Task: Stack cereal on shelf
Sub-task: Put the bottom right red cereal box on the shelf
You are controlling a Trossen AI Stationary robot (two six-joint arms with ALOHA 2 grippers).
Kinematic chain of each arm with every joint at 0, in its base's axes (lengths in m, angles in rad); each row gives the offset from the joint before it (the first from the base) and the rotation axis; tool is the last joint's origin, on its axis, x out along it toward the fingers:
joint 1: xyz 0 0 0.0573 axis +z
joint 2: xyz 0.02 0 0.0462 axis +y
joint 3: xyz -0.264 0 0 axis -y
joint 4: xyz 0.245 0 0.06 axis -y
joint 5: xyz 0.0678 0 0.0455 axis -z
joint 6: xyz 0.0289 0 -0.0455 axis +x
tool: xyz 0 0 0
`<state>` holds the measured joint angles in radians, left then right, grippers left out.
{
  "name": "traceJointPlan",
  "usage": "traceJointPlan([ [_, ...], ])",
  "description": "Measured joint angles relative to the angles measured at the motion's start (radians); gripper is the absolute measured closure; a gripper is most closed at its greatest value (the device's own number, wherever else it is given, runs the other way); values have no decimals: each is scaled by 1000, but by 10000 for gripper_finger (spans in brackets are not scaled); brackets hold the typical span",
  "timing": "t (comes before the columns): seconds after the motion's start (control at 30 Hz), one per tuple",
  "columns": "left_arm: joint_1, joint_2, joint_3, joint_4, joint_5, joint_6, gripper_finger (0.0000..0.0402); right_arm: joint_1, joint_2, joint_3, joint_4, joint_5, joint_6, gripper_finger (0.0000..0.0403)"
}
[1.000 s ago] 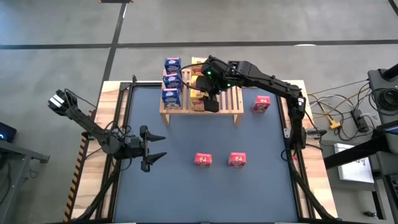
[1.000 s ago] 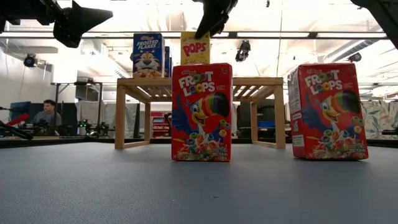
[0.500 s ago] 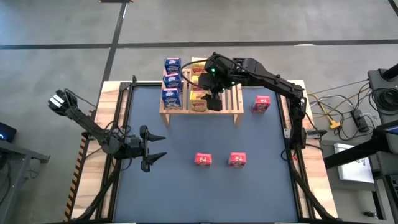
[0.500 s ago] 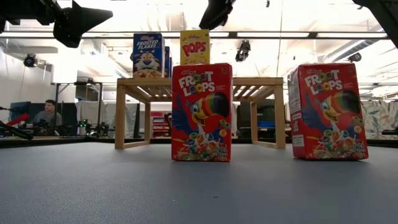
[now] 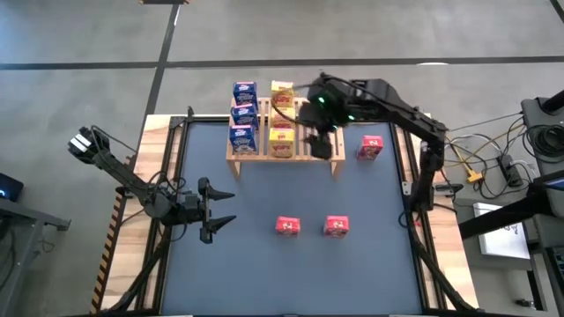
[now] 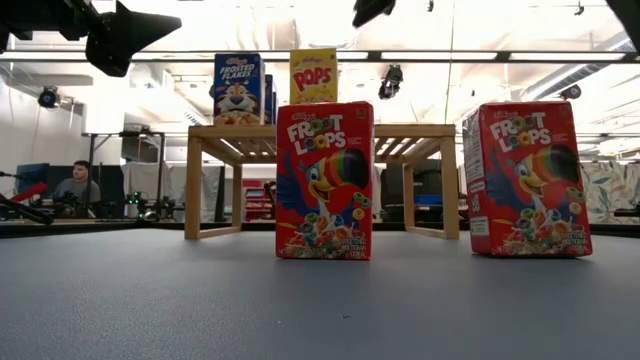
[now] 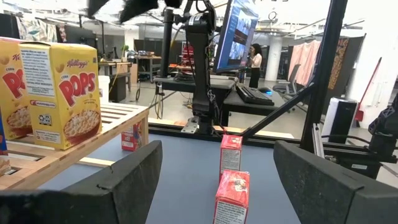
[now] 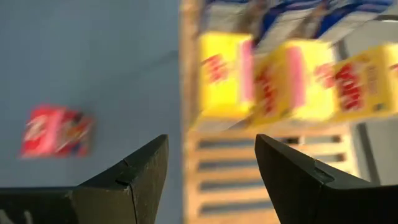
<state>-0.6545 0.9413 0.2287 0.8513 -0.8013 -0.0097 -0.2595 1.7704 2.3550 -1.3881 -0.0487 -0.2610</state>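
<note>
**Six boxes shelved, three red left**

Shelf (image 5: 328, 157), upper centre of the high view, with blue boxes (image 5: 243, 115) and yellow boxes (image 5: 282, 119) in two rows. Red boxes (image 5: 288, 226) loose: two lower centre, one right of the shelf. Right gripper (image 5: 322, 139) above bare slats, jaws apart, empty. Left gripper (image 5: 217, 209) lower left, spread wide, idle. Best now: lift clear of the yellow row, then approach the nearest red box squarely.
</note>
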Motion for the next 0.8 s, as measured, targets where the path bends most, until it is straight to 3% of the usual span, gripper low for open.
traceJointPlan([
  [0.13,0,0,0,0,0,0,109,88,-59,-2,-103,12,42,172],
  [0.4,0,0,0,0,0,0,109,294,-181,-91,-120,179,120,172],
  [0.53,0,0,0,0,0,0,109,346,-280,-265,-34,210,148,172],
  [0.8,0,0,0,0,0,0,109,354,-551,-791,288,207,187,172],
])
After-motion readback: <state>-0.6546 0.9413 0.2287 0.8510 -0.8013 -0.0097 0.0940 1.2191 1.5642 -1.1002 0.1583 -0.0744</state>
